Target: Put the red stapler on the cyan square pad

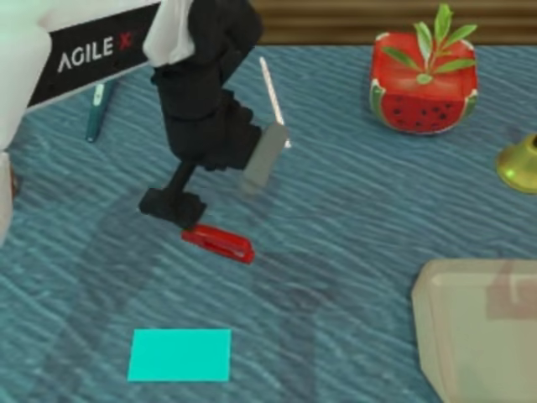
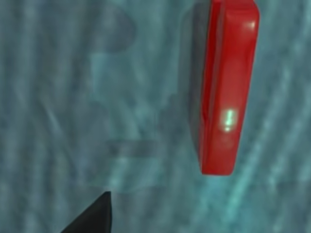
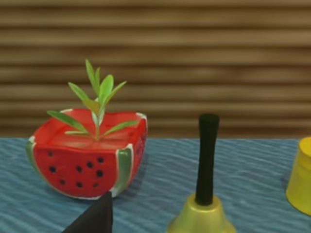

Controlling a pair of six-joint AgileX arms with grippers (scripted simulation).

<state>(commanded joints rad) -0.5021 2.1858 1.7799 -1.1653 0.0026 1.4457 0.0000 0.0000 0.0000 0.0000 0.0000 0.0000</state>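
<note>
The red stapler lies flat on the blue cloth, left of the table's middle, slanted. It fills much of the left wrist view as a glossy red bar. My left gripper hangs close above the cloth just behind and to the left of the stapler, open and holding nothing. One dark fingertip shows, off to the stapler's side. The cyan square pad lies bare near the front edge, in front of the stapler. My right arm is outside the top view; one fingertip shows, nothing held.
At the back right stands a watermelon-patterned block with leaves, with a brass bell at the right edge. A pale beige tray fills the front right. A thin white stick and a teal pen lie at the back.
</note>
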